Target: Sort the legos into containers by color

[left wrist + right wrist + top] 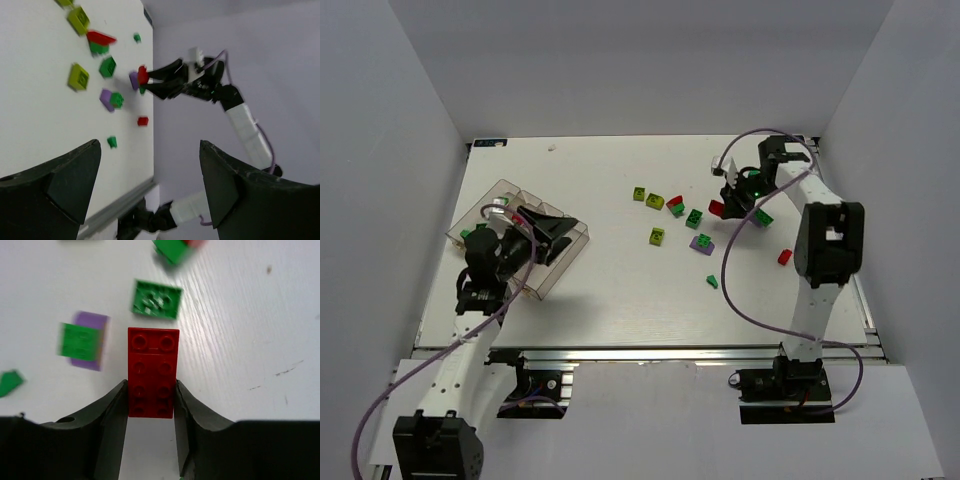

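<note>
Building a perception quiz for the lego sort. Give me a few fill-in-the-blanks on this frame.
The right gripper pinches a brick coloured ___. The left gripper hangs over the clear tray with its jaws ___. In the right wrist view, a green brick lies on a ___ one.
Missing: red; open; purple.
</note>
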Robot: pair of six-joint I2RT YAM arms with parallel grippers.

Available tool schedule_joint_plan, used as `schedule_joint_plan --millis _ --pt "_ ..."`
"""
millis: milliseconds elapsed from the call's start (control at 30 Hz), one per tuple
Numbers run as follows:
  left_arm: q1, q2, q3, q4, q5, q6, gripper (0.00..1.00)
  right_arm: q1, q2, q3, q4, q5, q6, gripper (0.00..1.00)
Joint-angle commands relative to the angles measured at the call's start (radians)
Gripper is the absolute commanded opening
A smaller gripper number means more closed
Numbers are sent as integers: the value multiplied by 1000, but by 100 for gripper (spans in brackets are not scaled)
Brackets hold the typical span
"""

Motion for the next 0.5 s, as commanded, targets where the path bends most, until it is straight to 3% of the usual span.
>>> schedule_joint_plan --millis 0,200,467 --pt "-150 51 19 125 -44 -47 89 33 -240 -82 36 -185 63 0" --pt "-371 261 100 200 -152 -42 89 179 -516 -322 114 -259 213 0" --pt "-473 398 186 263 -165 -34 89 429 -704 -484 273 -198 408 0"
